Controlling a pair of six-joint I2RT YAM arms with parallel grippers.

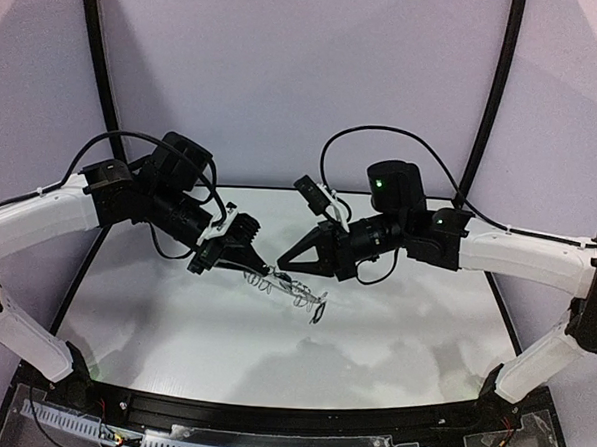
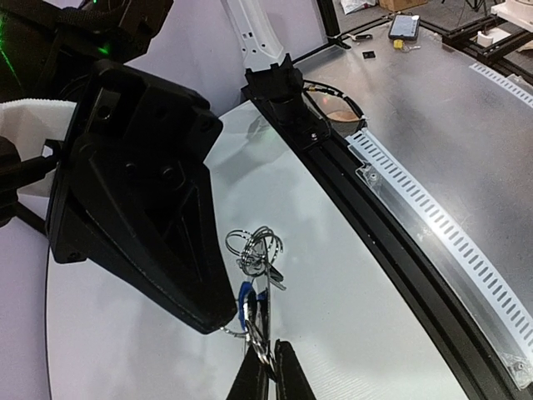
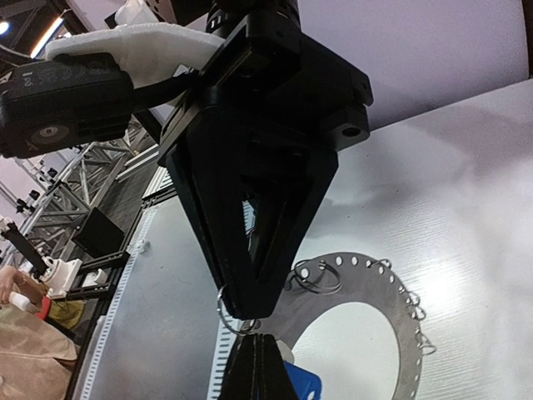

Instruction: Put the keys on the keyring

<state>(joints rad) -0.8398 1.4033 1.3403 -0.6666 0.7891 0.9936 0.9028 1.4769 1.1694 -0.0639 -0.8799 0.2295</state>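
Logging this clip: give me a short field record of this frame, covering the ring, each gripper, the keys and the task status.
keyring: held over the table between both grippers; wire clips around its rim
left gripper: shut on the keyring's rim
right gripper: shut, apparently on the blue-tag key
black-tag key: cannot be picked out
task status: blue-tag key sits at the rim; cannot tell whether it is clipped on
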